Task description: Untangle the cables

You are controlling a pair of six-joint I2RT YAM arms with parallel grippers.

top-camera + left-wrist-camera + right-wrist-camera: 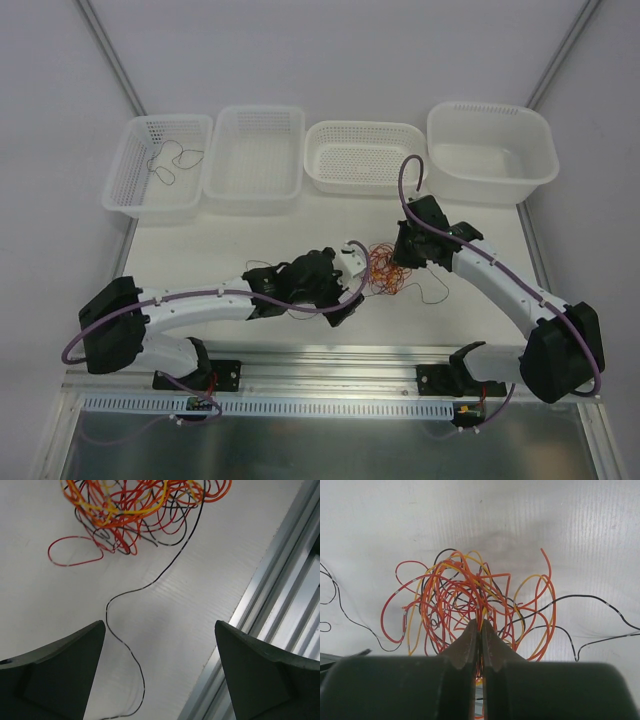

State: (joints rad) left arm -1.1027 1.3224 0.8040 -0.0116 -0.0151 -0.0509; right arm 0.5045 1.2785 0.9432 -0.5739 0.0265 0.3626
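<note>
We see a white table (250,235) carrying everything. The left arm (200,298) and the right arm (500,285) reach in from its near edge and meet towards the middle. A row of white baskets (360,183) lines the far edge. The leftmost basket (140,205) holds one dark cable (170,160) lying loose.

The left gripper (160,625) hangs with its fingers spread wide apart and nothing between them. Beneath the gap, a thin dark strand (131,591) runs over the table. The right gripper (480,626) has its fingers pressed together, clamped on orange strands of the tangle of cables (470,600). That tangle of orange, red, yellow and dark wires sits between the two grippers, nearer the table's near edge than its far edge.
</note>
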